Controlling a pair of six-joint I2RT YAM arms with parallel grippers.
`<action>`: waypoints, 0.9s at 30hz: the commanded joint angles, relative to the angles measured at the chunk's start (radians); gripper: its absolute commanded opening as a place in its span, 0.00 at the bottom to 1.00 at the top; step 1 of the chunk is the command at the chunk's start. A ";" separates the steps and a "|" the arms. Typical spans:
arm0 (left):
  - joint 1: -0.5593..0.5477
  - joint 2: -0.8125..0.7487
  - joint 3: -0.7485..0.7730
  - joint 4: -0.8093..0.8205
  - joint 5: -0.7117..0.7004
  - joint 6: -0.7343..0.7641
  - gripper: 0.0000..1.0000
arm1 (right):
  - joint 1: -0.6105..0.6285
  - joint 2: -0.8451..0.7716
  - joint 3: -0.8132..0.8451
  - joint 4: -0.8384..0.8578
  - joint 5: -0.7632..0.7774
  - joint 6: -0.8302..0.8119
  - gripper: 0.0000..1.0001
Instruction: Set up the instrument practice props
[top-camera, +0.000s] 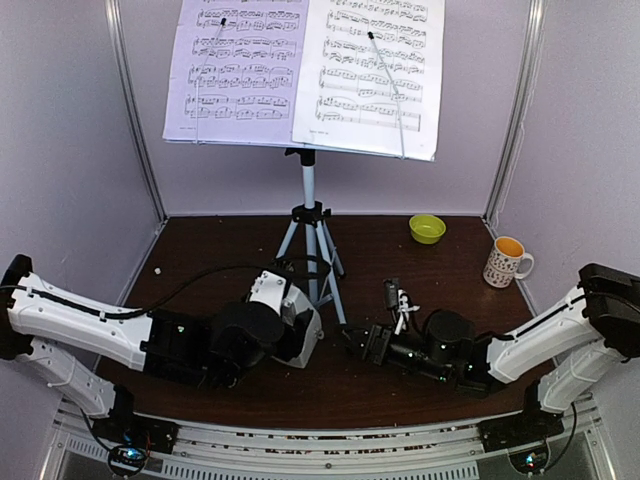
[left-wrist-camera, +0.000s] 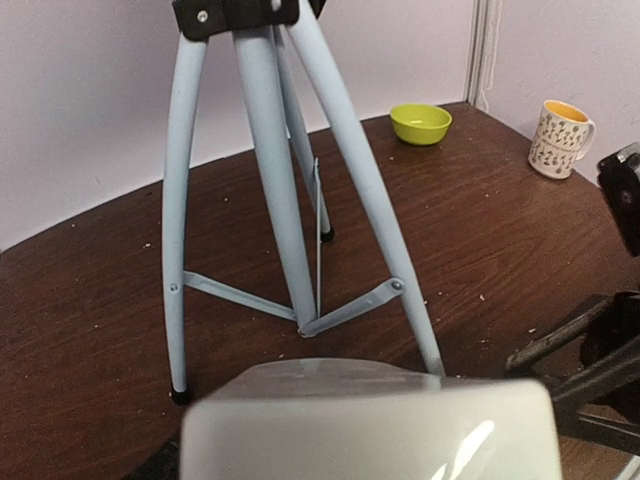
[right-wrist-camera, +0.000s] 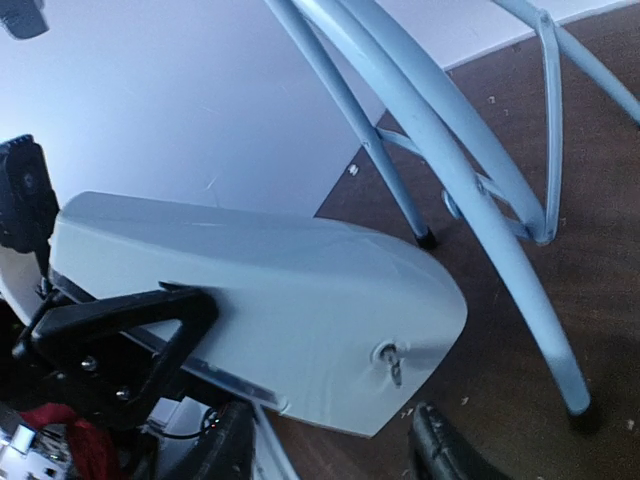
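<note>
The music stand's pale-blue tripod (top-camera: 309, 235) stands mid-table and carries two printed sheet-music pages (top-camera: 240, 70) (top-camera: 375, 75) on its desk. My left gripper (top-camera: 285, 335) is shut on the pale-grey metronome (top-camera: 300, 325), held low beside the tripod's near legs. The metronome fills the bottom of the left wrist view (left-wrist-camera: 370, 430) and hides the fingers. In the right wrist view one black left finger (right-wrist-camera: 120, 315) lies across the metronome (right-wrist-camera: 280, 300). My right gripper (top-camera: 358, 342) (right-wrist-camera: 335, 432) is open, its jaws close to the metronome's rounded end with a small latch (right-wrist-camera: 390, 362).
A yellow-green bowl (top-camera: 427, 228) sits at the back right and a patterned mug (top-camera: 507, 262) by the right wall. A small black-and-white wrist camera mount is fixed to the right gripper. The tripod legs (left-wrist-camera: 290, 230) spread just beyond the metronome. Walls enclose three sides.
</note>
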 joint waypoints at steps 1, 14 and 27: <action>0.021 0.024 0.024 0.083 0.017 -0.049 0.17 | 0.000 -0.079 -0.045 -0.126 0.021 -0.114 0.65; 0.085 0.148 0.103 0.033 0.180 -0.096 0.24 | -0.001 -0.308 0.002 -0.465 0.090 -0.302 0.93; 0.144 0.107 0.068 0.039 0.355 -0.006 0.91 | -0.001 -0.329 0.115 -0.604 0.126 -0.348 1.00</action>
